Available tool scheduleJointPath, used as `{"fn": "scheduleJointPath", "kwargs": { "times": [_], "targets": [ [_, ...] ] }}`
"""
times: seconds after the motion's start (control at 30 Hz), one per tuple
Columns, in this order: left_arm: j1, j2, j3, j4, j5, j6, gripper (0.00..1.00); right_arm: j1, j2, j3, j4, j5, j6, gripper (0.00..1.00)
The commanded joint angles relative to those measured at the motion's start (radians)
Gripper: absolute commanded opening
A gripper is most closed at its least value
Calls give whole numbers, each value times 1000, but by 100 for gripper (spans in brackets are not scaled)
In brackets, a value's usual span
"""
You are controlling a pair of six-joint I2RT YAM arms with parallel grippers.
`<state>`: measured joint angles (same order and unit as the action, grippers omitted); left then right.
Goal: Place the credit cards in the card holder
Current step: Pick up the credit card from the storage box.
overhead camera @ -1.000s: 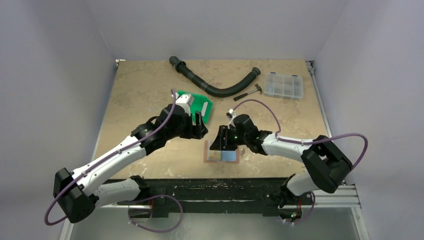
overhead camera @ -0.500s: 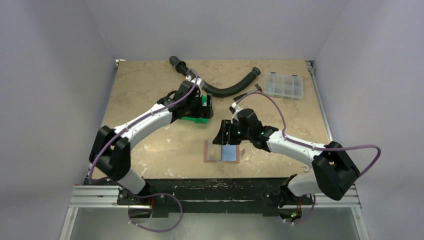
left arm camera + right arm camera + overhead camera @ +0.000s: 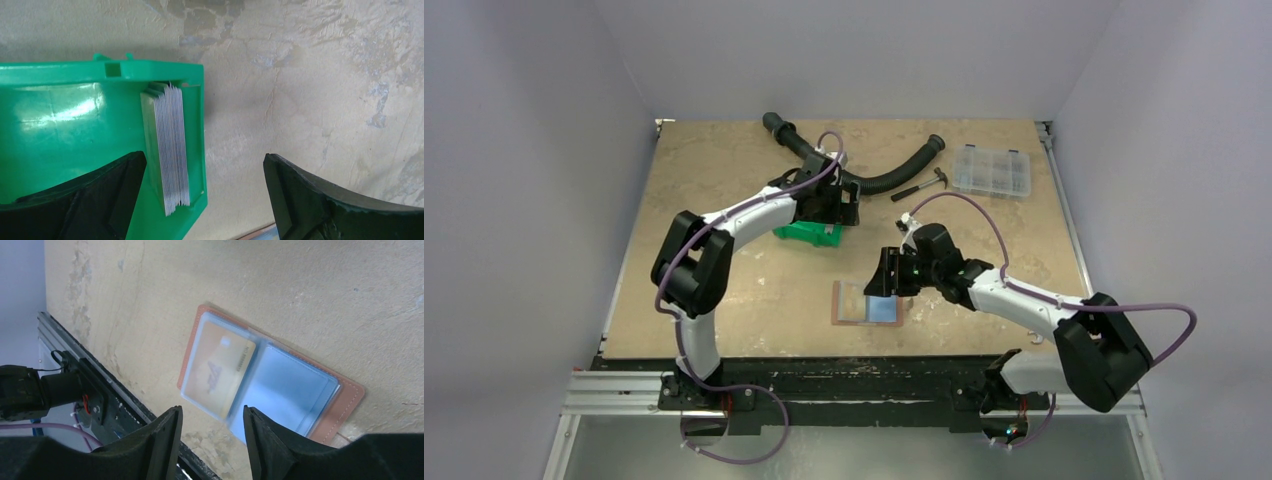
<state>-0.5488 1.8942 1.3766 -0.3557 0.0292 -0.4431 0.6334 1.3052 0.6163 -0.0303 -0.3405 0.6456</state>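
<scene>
Lettering on yellow-gold card [image 3: 220, 365] in open card holder [image 3: 345, 396] is unreadable.

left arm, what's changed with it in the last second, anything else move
The left arm swung inward and reached farther out; the left hand now hangs open over the card stack in the green bin. The right hand edged slightly right above the open card holder. Card holder, its one card, hose and hammer stayed put.
</scene>
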Motion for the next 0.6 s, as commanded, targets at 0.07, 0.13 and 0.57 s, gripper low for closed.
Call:
{"fn": "scheduleJointPath", "kwargs": {
  "times": [0.07, 0.13, 0.57],
  "targets": [
    [13, 55, 71, 11, -2, 36, 96, -8, -27, -3, 26, -28, -23, 55],
    [17, 72, 80, 5, 9, 31, 95, -10, -26, -1, 25, -32, -23, 55],
    [35, 13, 52, 38, 110, -10, 81, -10, -3, 8, 25, -38, -20, 52]
  ]
}}
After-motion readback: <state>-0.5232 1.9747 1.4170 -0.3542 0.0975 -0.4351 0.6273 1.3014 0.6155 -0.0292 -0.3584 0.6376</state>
